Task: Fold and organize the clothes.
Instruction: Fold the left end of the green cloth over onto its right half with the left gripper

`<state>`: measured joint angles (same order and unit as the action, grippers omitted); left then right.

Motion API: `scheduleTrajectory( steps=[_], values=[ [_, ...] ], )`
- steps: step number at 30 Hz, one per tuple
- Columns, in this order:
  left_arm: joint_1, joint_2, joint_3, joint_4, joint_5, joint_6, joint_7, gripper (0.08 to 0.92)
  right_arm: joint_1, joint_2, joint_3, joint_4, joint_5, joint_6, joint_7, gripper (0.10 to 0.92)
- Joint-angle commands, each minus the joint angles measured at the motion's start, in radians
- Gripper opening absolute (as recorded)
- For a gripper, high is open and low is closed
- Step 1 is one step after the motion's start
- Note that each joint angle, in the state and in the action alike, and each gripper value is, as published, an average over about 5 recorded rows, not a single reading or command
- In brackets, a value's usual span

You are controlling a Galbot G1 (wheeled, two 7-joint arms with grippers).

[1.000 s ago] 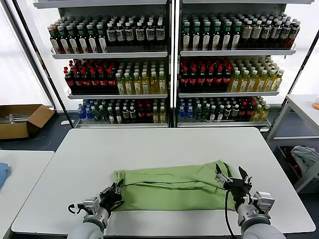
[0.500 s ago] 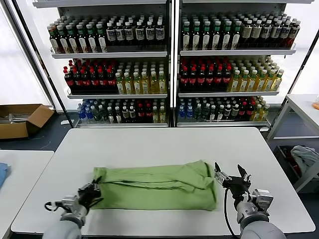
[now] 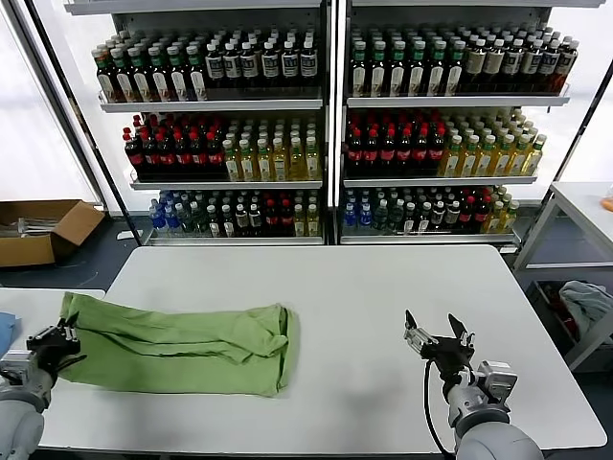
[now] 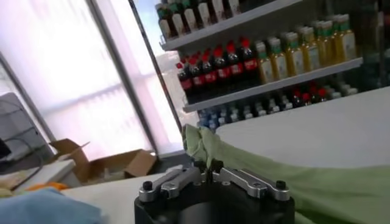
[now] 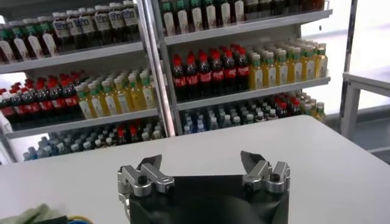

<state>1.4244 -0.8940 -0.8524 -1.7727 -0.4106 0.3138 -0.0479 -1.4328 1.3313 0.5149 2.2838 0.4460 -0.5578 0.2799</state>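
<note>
**Left gripper hauls the green shirt to the surface's left edge**

While the right arm waits, the head view has the light green polo shirt [image 3: 177, 337] lying folded into a long band across the left part of the white surface [image 3: 364, 297], its bunched end toward the middle and its far end reaching past the surface's left edge. Down at that left edge sits the left gripper [image 3: 56, 343], fingers clenched on the shirt's end. Over on the right, near the front edge, the right gripper [image 3: 436, 337] hovers with fingers spread wide, grasping nothing, well apart from the shirt. Behind the surface stand shelves of bottles [image 3: 326, 125]; a cardboard box [image 3: 43, 230] rests on the floor at the left, a second white table [image 3: 29, 311] sits just beside the surface, and a cloth bundle [image 3: 586, 302] lies off to the right.

Left wrist view now: the left gripper [image 4: 209, 167] has its fingers pinched together on a gathered ridge of green shirt [image 4: 210, 143], and the cloth trails away across the surface [image 4: 317, 131]. A patch of blue cloth [image 4: 42, 210] shows at the corner, with the cardboard box [image 4: 116, 164] beyond.

Right wrist view: the right gripper [image 5: 204, 164] holds its fingers [image 5: 149, 163] released and far apart above bare surface [image 5: 329, 158], with a scrap of green shirt [image 5: 27, 214] just at the frame's edge.
</note>
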Motion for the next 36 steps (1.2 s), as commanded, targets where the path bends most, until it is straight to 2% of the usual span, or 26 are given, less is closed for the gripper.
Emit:
scheduleTrajectory(
  steps=[1,6,15,26,36],
  values=[
    [0.002,-0.057,0.102,-0.101,0.058,0.018,0.003,0.097,-0.021,0.0,0.01,0.017,0.0,0.001,0.0,0.823],
    [-0.019,-0.153,0.239,-0.169,0.072,0.063,-0.015,0.097,-0.055,0.0,0.032,0.034,0.0,0.005,0.0,0.823],
    [-0.037,-0.249,0.412,-0.274,0.079,0.128,-0.059,0.097,-0.099,0.011,0.05,0.056,-0.008,0.012,0.001,0.823],
    [-0.087,-0.292,0.511,-0.29,0.081,0.17,-0.077,0.097,-0.125,0.019,0.061,0.078,-0.019,0.013,0.001,0.823],
    [-0.125,-0.331,0.574,-0.246,0.102,0.173,-0.072,0.097,-0.136,0.027,0.061,0.074,-0.031,0.018,0.0,0.823]
  ],
)
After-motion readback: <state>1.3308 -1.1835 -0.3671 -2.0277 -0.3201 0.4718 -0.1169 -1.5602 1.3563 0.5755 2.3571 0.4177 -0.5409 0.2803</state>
